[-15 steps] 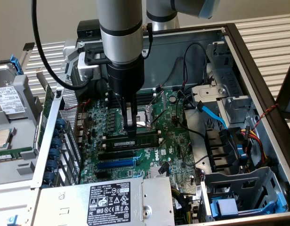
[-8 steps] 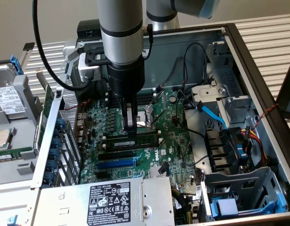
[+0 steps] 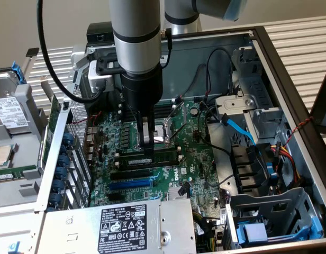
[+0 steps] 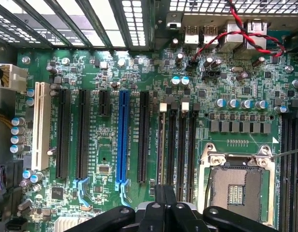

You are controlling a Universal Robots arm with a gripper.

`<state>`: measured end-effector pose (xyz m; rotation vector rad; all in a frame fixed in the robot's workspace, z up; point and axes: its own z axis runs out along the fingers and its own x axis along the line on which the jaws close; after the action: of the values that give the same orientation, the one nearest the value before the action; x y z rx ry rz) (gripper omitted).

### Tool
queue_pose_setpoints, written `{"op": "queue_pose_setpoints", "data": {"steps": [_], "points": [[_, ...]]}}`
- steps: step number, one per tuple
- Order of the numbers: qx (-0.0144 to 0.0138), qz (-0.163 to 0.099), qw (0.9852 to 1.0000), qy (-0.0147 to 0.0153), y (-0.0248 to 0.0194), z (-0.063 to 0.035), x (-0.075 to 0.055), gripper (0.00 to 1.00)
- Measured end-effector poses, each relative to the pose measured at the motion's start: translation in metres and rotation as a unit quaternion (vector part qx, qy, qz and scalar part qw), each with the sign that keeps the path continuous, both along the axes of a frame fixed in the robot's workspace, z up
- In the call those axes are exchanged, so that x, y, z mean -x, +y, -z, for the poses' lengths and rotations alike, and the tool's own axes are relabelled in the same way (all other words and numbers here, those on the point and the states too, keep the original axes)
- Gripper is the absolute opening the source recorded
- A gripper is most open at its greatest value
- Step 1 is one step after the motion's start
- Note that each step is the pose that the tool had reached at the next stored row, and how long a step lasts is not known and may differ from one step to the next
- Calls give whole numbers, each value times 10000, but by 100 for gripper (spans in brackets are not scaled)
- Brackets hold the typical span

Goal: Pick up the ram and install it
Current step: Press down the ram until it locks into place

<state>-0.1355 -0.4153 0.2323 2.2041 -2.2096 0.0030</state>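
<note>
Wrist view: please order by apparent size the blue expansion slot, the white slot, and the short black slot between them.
1. Long blue expansion slot.
2. Long white plastic slot, nearly as long and wider; the ranking of these two is unsure.
3. Short black slot, clearly smallest.

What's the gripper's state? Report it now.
Gripper: shut, its tip down at the ram by the motherboard's memory slots; whether it grips the ram or only presses on it cannot be told.

We see the arm [image 3: 135, 37]: silver tube, black wrist, looping black cable [image 3: 52, 63], black gripper [image 3: 146, 153].
</note>
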Motion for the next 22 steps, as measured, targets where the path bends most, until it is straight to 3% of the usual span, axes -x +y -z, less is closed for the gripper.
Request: {"op": "queue_pose_setpoints", "data": {"steps": [22], "points": [[12,1,10000,0,-12,4,0,11]]}}
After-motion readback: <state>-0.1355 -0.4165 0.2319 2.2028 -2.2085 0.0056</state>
